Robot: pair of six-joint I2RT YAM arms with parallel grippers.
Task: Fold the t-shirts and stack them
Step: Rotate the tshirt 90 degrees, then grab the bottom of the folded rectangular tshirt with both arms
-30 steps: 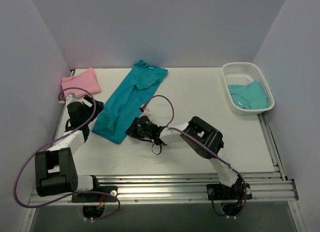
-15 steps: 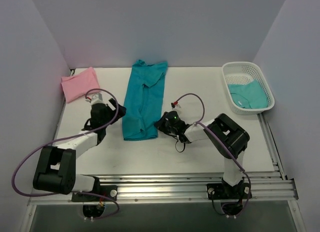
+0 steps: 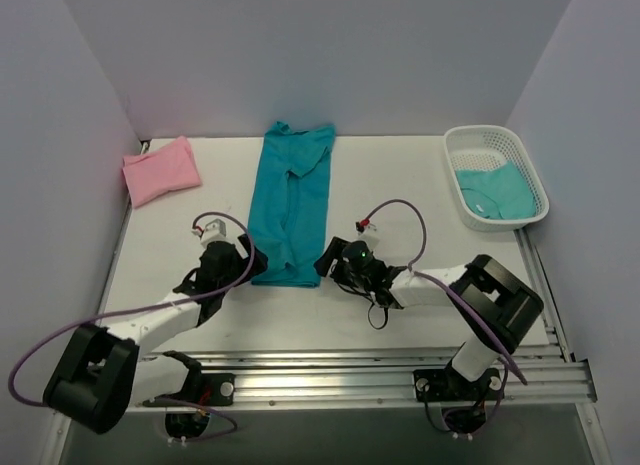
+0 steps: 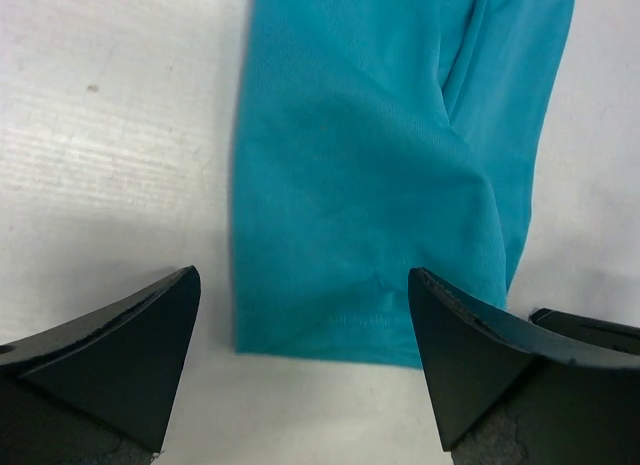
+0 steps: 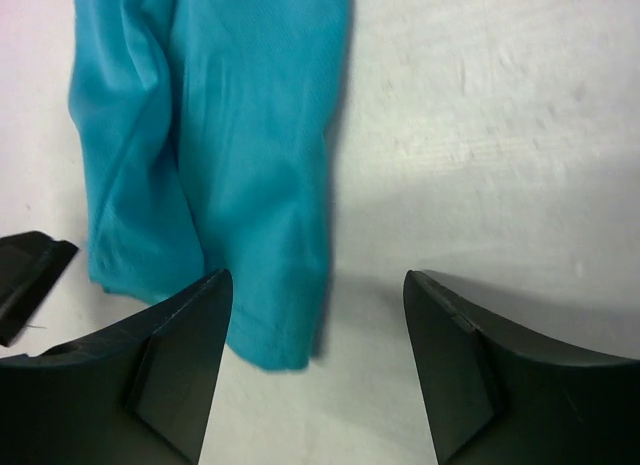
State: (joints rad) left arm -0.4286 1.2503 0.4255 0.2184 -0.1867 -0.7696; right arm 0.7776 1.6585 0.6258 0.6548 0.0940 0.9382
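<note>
The long teal cotton t-shirt point(image 3: 292, 200), folded into a strip, lies at the centre of the top view. The left gripper point(image 3: 250, 270) and right gripper point(image 3: 324, 262) flank its near hem, fingers spread, empty. Pinching only the top layer could undo the fold.

— What's at two o'clock on the table point(image 3: 400, 175)?
— A white plastic mesh basket point(image 3: 485, 135), a rounded rectangle with its long side running toward twelve. It sits just beside the right wall point(image 3: 590, 135).
— And the table itself?
— White and matte, faintly scuffed. In the left wrist view a small dark speck point(image 4: 92, 87) shows on it at ten o'clock.
— At six o'clock?
— Silver metal rails point(image 3: 330, 370) run along the near edge, side to side.
— What encloses it all?
— Plain pale lavender-grey panels: the back wall point(image 3: 320, 55) at twelve, the left wall point(image 3: 60, 135) at nine, and the right one at three.
</note>
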